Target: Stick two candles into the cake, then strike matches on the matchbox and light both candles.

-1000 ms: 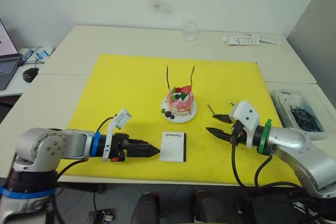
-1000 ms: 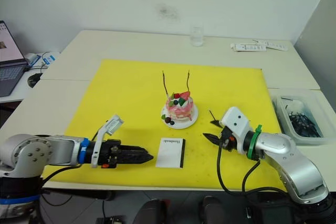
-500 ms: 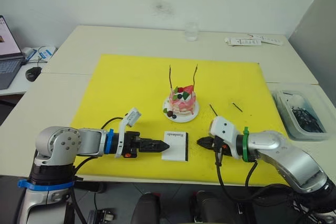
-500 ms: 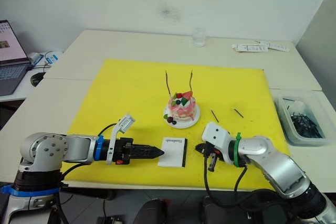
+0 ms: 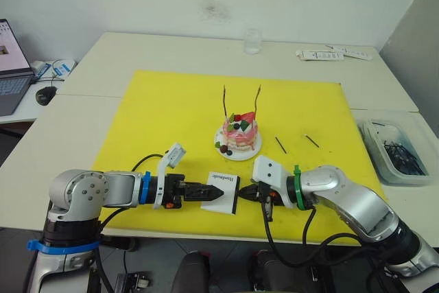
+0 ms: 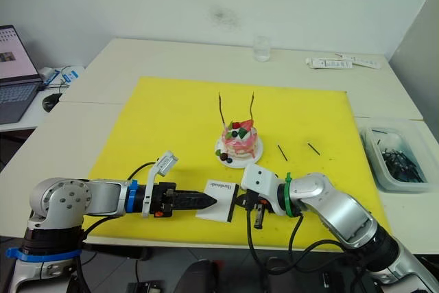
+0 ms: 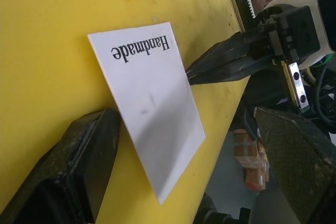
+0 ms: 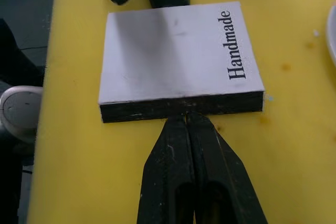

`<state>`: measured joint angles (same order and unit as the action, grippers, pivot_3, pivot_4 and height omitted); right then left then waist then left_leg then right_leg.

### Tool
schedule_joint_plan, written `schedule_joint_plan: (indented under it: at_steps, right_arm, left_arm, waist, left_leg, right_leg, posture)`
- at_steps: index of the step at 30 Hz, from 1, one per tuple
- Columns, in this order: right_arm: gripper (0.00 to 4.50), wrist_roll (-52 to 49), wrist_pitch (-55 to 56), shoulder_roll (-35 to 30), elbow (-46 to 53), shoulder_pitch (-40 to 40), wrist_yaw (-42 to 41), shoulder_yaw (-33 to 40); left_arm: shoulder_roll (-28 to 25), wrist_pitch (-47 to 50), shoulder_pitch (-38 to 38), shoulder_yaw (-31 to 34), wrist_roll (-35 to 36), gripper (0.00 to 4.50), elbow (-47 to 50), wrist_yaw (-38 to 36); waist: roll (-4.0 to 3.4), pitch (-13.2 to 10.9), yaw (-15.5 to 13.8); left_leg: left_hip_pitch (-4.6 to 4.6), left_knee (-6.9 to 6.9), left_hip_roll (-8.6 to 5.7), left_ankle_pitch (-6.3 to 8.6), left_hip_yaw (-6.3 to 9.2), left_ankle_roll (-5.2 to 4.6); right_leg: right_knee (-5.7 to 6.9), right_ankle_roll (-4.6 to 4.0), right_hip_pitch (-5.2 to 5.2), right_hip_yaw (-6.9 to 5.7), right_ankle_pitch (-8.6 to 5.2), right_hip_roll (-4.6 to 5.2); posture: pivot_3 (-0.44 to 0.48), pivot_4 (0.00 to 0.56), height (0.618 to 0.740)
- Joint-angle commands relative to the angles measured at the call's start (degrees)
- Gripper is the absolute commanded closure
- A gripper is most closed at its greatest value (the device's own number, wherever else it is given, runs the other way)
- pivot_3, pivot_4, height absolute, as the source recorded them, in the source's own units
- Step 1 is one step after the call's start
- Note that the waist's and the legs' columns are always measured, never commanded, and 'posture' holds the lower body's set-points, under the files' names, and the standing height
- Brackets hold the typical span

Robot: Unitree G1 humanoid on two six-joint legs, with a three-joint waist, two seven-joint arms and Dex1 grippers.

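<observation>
The cake (image 5: 239, 133) sits on its white plate (image 5: 226, 153) in the middle of the yellow mat, with both candles (image 5: 225, 101) (image 5: 258, 99) standing upright in it. Two matches (image 5: 280, 145) (image 5: 312, 141) lie on the mat to the cake's right. The white matchbox (image 5: 221, 192) lies near the front edge between the grippers. My left gripper (image 5: 208, 192) is open at the box's left side; one finger (image 7: 89, 166) touches its edge. My right gripper (image 8: 186, 116) is shut, with its tips against the black strip (image 8: 181, 107) on the box's right side.
The yellow mat (image 5: 171, 114) covers the table's middle. A clear glass (image 5: 252, 41) stands at the back, with white strips (image 5: 333, 53) to its right. A clear bin (image 5: 394, 159) of dark bits stands at the right edge. A laptop (image 5: 10, 66) and a mouse (image 5: 42, 94) are far left.
My right gripper has slid left across the mat until its shut tips meet the matchbox. My left gripper has closed in on the box's other side, and the box has turned slightly.
</observation>
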<state>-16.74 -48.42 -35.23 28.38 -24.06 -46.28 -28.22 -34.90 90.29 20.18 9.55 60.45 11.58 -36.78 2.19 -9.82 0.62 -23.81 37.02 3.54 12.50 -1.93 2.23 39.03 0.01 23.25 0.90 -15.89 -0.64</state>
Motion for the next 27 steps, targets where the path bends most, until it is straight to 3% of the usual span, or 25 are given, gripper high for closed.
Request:
schedule_joint_plan:
  at_steps: [1, 14, 27]
  right_arm:
    - [4.45, -0.48, -0.58, -0.05, 0.87, -1.03, -0.84, 0.78]
    - [4.45, -2.92, -3.70, -3.59, 4.20, 0.78, -2.69, 3.22]
    - [4.45, -4.66, -6.17, -2.93, 4.40, 0.50, -4.43, 0.02]
  left_arm:
    - [-0.55, 2.20, -0.83, 0.45, 2.87, 0.00, 1.31, -0.24]
    - [-3.72, 2.21, -0.35, -0.42, 10.84, 0.00, 0.87, 3.14]
    - [-1.31, 2.17, -1.52, -1.93, 7.22, 0.00, 0.78, 5.67]
  waist:
    - [0.00, 0.00, 0.01]
    - [0.00, -0.01, 0.03]
    - [0.00, 0.00, 0.02]
  left_leg:
    - [0.00, 0.00, 0.00, 0.00, -0.01, 0.00]
    - [0.00, -0.03, 0.06, 0.00, 0.02, 0.00]
    - [0.02, -0.03, 0.04, 0.00, 0.03, 0.00]
  right_leg:
    - [-0.01, 0.00, 0.00, 0.01, 0.00, 0.00]
    - [0.01, -0.01, 0.04, -0.02, -0.01, 0.00]
    - [0.01, -0.01, 0.04, -0.02, -0.01, -0.01]
  posture:
    - [0.000, 0.150, 0.740]
    - [0.000, 0.150, 0.740]
    - [0.000, 0.150, 0.740]
